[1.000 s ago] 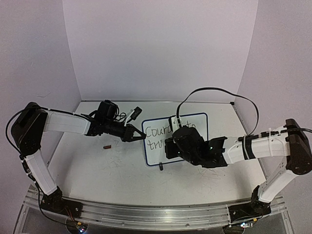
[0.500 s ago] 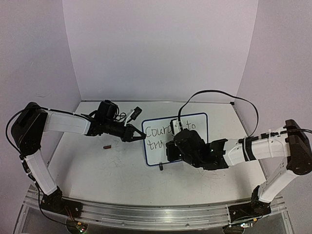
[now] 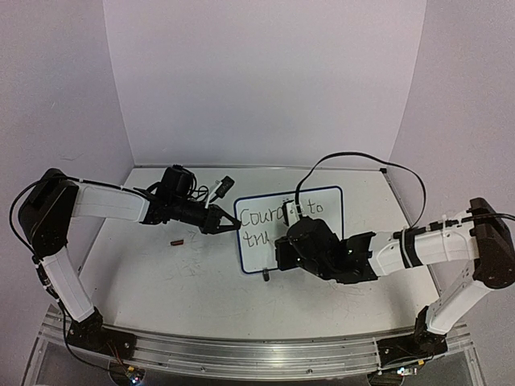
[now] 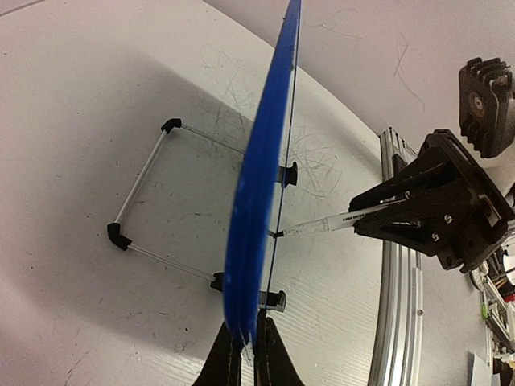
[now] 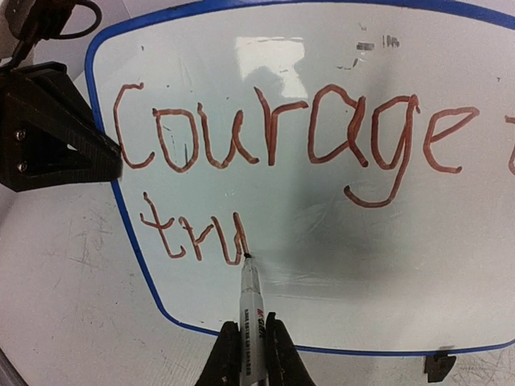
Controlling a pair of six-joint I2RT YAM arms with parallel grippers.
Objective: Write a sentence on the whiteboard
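The whiteboard [image 3: 331, 219], white with a blue frame, stands tilted at the table's middle. It shows edge-on in the left wrist view [image 4: 259, 193]. My left gripper [image 3: 234, 226] is shut on the board's left edge [image 4: 249, 352]. My right gripper [image 3: 282, 245] is shut on a white marker [image 5: 252, 310], whose tip touches the board [image 5: 338, 273]. The sentence [image 5: 273, 133] reads "Courage to" in the top line, and "tru" [image 5: 193, 233] below. The tip rests at the end of the last stroke.
A small brown cap [image 3: 176, 241] lies on the table left of the board. A black and white camera with a cable [image 3: 224, 186] is mounted on my left arm. A thin wire stand [image 4: 141, 185] props the board's back. A metal rail [image 3: 241, 354] runs along the near edge.
My right gripper has moved the marker slightly down the board toward the near edge. The left arm and the board have not moved.
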